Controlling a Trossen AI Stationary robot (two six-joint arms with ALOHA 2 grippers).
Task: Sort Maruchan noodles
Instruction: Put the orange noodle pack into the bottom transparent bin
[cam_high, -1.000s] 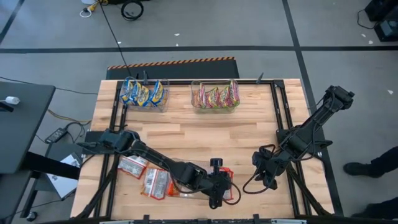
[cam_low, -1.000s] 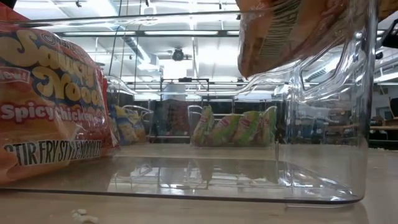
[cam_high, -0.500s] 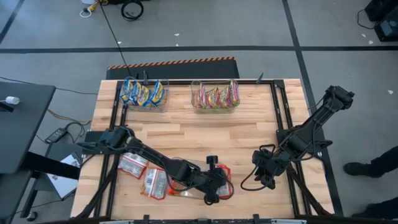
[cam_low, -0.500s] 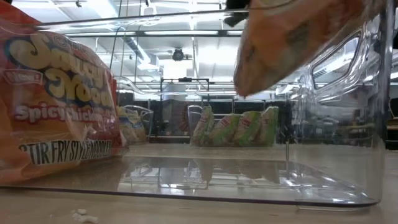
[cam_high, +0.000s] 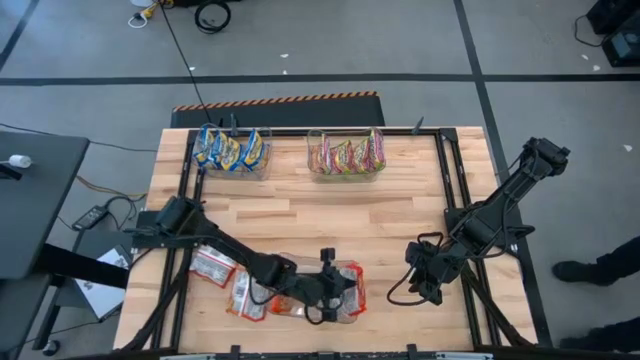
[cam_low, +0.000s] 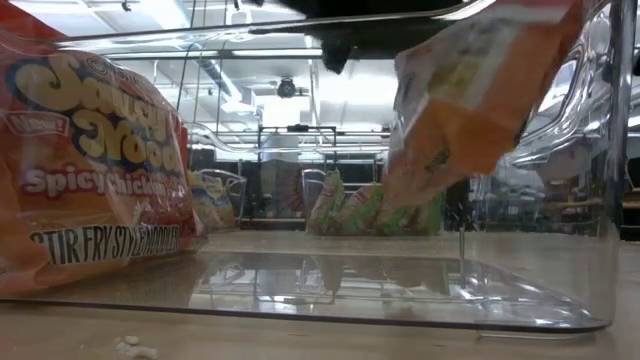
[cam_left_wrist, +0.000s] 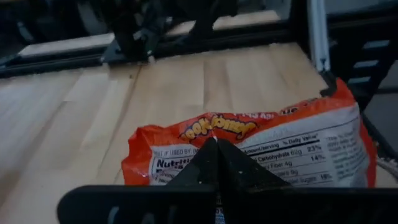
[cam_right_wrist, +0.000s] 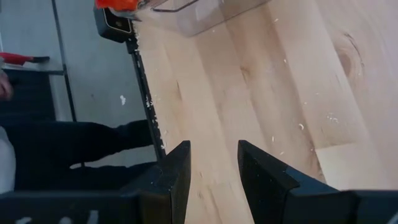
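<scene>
My left claw (cam_high: 335, 293) is clamped on an orange packet (cam_left_wrist: 261, 149) over the near bin (cam_low: 560, 300); a corner grip could slip. Right claw (cam_right_wrist: 211, 165) apart, idle.

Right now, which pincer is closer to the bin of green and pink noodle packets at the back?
Left, narrowly. The right pincer hangs open near the table's front right edge. The left pincer, shut on an orange packet, sits about as near the front, opposite the bin.
</scene>
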